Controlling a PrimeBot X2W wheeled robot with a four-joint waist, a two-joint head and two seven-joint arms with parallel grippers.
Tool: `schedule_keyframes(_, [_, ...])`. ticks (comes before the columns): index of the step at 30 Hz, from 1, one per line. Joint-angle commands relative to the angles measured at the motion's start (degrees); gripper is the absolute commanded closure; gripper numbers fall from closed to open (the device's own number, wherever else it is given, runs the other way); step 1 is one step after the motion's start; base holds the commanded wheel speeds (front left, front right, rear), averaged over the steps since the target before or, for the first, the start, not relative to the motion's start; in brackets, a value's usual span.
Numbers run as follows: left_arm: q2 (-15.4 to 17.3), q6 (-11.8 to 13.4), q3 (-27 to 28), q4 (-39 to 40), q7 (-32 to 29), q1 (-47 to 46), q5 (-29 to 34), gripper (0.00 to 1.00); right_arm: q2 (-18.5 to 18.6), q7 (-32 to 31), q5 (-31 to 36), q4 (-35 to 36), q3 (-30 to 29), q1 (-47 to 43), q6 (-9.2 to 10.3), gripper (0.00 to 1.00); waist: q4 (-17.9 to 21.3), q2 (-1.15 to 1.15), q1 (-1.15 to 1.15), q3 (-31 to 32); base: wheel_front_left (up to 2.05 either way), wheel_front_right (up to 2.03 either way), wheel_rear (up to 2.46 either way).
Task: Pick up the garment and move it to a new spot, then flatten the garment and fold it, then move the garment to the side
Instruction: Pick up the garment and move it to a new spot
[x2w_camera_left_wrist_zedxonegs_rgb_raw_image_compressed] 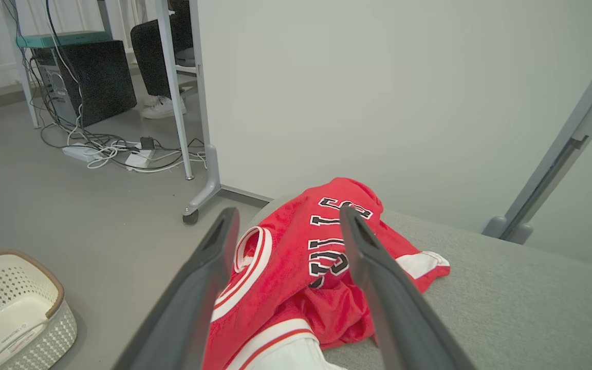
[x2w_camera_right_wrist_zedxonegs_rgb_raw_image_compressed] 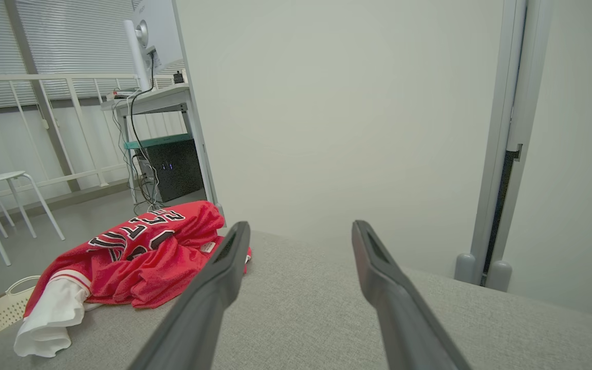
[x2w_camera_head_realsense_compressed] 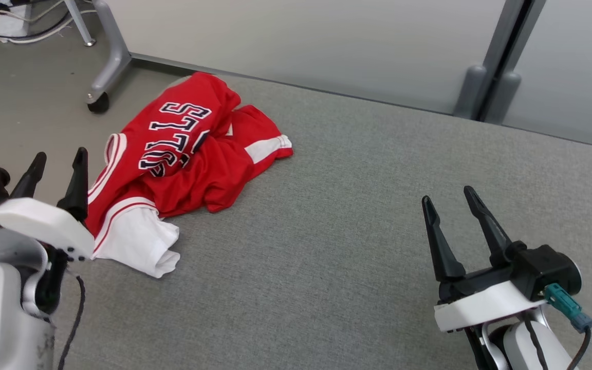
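Beside the spread, empty left pincer (x2w_camera_head_realsense_compressed: 61,152) lies the crumpled garment (x2w_camera_head_realsense_compressed: 193,154); the right pincer (x2w_camera_head_realsense_compressed: 446,194) gapes empty too.

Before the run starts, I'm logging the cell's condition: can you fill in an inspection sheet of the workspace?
Surface: grey fabric tabletop.
Job's things: red-and-white garment, crumpled at the far left corner, not yet flattened.
Clutter: white basket on the floor, left of the table.
Grippers: left gripper open beside the garment; right gripper open, well apart from it.
Cables: tangled cables on the floor.
Surroundings: pale partition behind the table; computer tower beyond the cables.
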State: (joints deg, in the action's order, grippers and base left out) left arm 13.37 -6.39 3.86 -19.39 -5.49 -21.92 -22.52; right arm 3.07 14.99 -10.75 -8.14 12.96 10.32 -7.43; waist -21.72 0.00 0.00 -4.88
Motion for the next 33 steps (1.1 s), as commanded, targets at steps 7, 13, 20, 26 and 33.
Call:
schedule_keyframes(7, [5.8,-0.8,0.2,-11.3,-11.1,-12.2,-5.0,0.00,2.1,0.3,0.7,1.0,0.2,3.3,-0.12,0.00,5.7,0.00,0.00,-6.2,0.00,0.00,0.00])
schedule_keyframes(13, [10.3,-1.1,-0.9,-21.5,-17.9,-19.2,-7.9,0.00,3.1,0.3,0.8,1.5,0.8,5.3,-0.11,0.00,9.8,0.00,0.00,-9.2,0.00,0.00,0.00])
schedule_keyframes(20, [12.7,-1.2,-1.7,-33.0,-21.5,-22.8,-11.4,0.00,3.5,0.3,0.9,2.5,1.2,7.4,-0.11,0.00,13.9,0.00,0.00,-12.6,0.00,0.00,0.00])
schedule_keyframes(26, [13.6,-1.1,-4.3,-38.9,-21.7,-23.0,-12.8,0.00,3.8,0.3,0.8,3.0,1.0,8.5,-0.11,0.00,15.7,0.00,0.00,-14.8,0.00,0.00,0.00])
schedule_keyframes(33, [14.1,-1.1,-7.8,-41.4,-20.2,-24.1,-14.6,1.00,3.6,0.3,1.0,2.9,0.8,8.7,-0.11,0.00,16.0,0.00,0.00,-15.4,0.00,0.00,0.00])
